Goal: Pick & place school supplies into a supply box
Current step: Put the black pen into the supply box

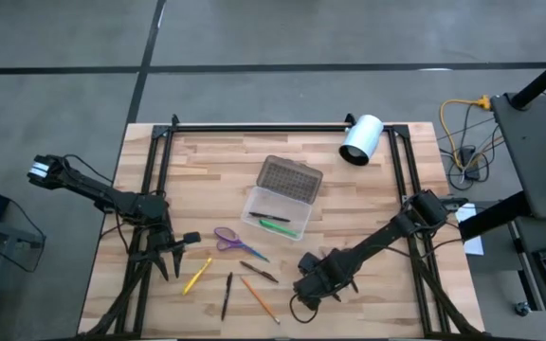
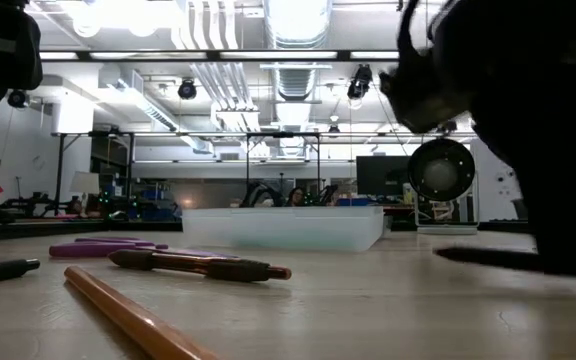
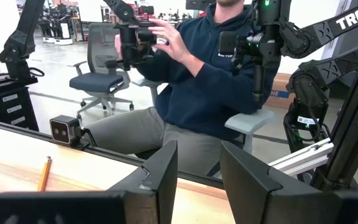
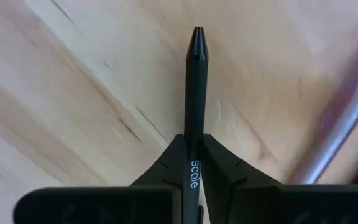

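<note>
While the left tool (image 1: 172, 258) is waiting with its fingers spread at the near left of the counter (image 1: 368, 199), the right tool (image 1: 313, 281) is working low at the near right, its fingers pinched shut on a black pen (image 4: 194, 93). In the right wrist view that pen is pointing straight out ahead between the two fingers, so its long axis is running in line with the tool's reach. The supply box (image 1: 277, 211) is sitting open at mid-counter, lid (image 1: 289, 176) thrown back, a green pen (image 1: 275, 224) already lying inside. From the right tool the box is lying farther back and toward the left, and the right arm is clearly the nearer. I'd say the pen is needing to be swung roughly parallel to the box's long side before it is lowered in. Scissors (image 1: 227, 237), a yellow pencil (image 1: 197, 276) and an orange pencil (image 1: 259, 298) are lying loose just in front of the box.
</note>
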`<state>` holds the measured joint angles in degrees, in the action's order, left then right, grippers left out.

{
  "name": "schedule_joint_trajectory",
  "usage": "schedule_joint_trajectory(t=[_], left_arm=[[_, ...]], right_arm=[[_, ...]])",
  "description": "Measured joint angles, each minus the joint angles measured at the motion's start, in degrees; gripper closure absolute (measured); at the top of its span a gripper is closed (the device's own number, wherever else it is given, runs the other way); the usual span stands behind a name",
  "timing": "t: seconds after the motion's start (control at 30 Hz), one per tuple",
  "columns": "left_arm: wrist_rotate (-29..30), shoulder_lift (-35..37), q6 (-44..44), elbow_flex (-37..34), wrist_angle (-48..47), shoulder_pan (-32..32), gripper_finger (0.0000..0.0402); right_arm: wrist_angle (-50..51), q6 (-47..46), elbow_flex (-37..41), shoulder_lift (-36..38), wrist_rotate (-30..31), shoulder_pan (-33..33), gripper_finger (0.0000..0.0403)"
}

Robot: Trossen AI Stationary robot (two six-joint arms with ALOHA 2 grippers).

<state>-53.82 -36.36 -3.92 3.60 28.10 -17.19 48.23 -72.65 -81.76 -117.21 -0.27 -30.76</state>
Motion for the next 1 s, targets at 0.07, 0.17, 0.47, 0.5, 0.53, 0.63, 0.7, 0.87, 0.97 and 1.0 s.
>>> schedule_joint_trajectory(t=[0.07,0.17,0.47,0.5,0.53,0.63,0.7,0.87,0.97,1.0], left_arm=[[0.0,0.0,0.0,0.0,0.0,0.0,0.0297],[0.0,0.0,0.0,0.0,0.0,0.0,0.0297],[0.0,0.0,0.0,0.0,0.0,0.0,0.0297],[0.0,0.0,0.0,0.0,0.0,0.0,0.0297],[0.0,0.0,0.0,0.0,0.0,0.0,0.0297],[0.0,0.0,0.0,0.0,0.0,0.0,0.0297],[0.0,0.0,0.0,0.0,0.0,0.0,0.0297],[0.0,0.0,0.0,0.0,0.0,0.0,0.0297],[0.0,0.0,0.0,0.0,0.0,0.0,0.0297],[0.0,0.0,0.0,0.0,0.0,0.0,0.0297]], right_arm=[[0.2,1.9,-1.3,0.0,1.8,0.0,0.0386],[0.3,5.3,-3.1,0.0,4.7,0.1,0.0386],[0.5,19.8,-7.2,0.1,11.0,1.5,0.0387],[0.6,21.6,-7.5,0.1,11.5,1.9,0.0387],[0.6,23.5,-7.8,0.1,12.3,2.3,0.0387],[0.7,29.4,-8.6,0.2,14.9,3.5,0.0387],[0.6,33.4,-9.2,0.2,17.0,4.3,0.0387],[0.4,41.8,-10.1,0.2,20.6,5.9,0.0388],[0.3,46.8,-10.6,0.2,22.7,6.6,0.0388],[0.2,48.5,-10.7,0.3,23.2,6.7,0.0388]])
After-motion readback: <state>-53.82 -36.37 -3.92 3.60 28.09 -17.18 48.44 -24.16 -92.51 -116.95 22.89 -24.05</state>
